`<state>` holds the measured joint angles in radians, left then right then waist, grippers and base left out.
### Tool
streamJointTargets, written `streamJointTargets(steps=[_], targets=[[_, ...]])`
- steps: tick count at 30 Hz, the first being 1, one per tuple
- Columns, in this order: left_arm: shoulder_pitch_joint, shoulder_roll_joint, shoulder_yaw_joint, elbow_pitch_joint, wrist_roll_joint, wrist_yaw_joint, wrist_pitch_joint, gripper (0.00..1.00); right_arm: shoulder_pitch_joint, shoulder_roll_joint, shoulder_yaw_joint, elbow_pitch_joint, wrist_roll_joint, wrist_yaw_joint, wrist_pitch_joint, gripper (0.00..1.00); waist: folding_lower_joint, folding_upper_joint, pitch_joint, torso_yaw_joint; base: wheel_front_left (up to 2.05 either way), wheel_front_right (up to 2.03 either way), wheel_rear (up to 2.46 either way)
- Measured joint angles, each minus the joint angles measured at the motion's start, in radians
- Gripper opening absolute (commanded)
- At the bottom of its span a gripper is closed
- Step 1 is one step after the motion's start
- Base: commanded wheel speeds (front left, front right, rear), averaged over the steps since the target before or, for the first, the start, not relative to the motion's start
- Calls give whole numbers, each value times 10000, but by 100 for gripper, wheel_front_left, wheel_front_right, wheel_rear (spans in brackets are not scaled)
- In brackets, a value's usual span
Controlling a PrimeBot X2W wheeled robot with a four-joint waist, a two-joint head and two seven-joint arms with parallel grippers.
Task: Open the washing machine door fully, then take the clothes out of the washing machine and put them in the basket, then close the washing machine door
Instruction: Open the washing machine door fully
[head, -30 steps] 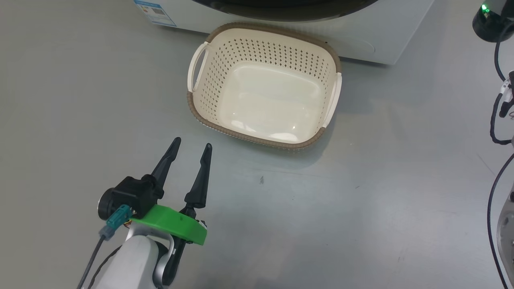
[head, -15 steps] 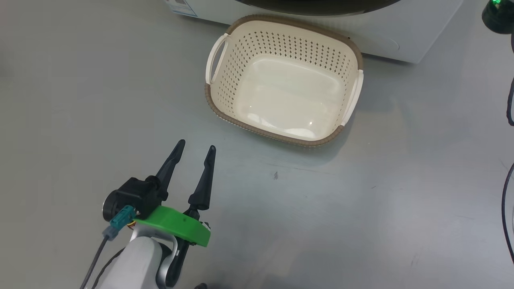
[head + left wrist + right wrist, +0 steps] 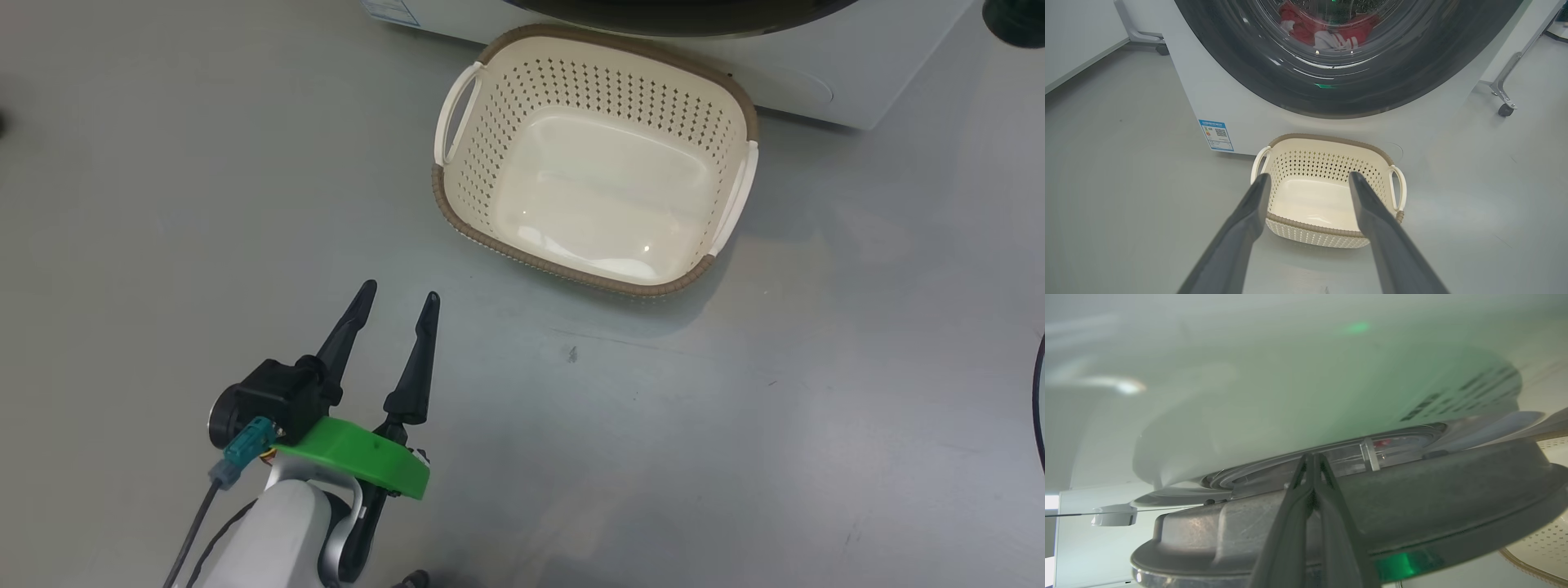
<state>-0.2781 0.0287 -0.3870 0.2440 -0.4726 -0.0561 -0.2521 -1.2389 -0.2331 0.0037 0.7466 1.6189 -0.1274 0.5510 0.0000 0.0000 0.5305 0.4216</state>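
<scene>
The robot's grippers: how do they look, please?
The left gripper has two long, tapering black fingers on a black motor block, with a bright green collar, a teal connector, a grey cable and a pale forearm. The right gripper has slim dark grey fingers.

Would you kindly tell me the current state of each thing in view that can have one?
washing machine door: slightly ajar, not fully open.
clothes: inside the washing machine, behind the door glass.
basket: upright on the floor, empty.
left gripper: open, holding nothing.
right gripper: shut, tips at the gap behind the door's edge.
</scene>
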Motion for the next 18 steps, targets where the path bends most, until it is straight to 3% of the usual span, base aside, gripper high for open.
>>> streamJointTargets(steps=[18], targets=[[-26, -4, -21, -73, -13, 77, 0, 100, -310, 23, 238, 959, -12, 2, 451, 0, 0, 0, -101, -82, 0, 0, 0]])
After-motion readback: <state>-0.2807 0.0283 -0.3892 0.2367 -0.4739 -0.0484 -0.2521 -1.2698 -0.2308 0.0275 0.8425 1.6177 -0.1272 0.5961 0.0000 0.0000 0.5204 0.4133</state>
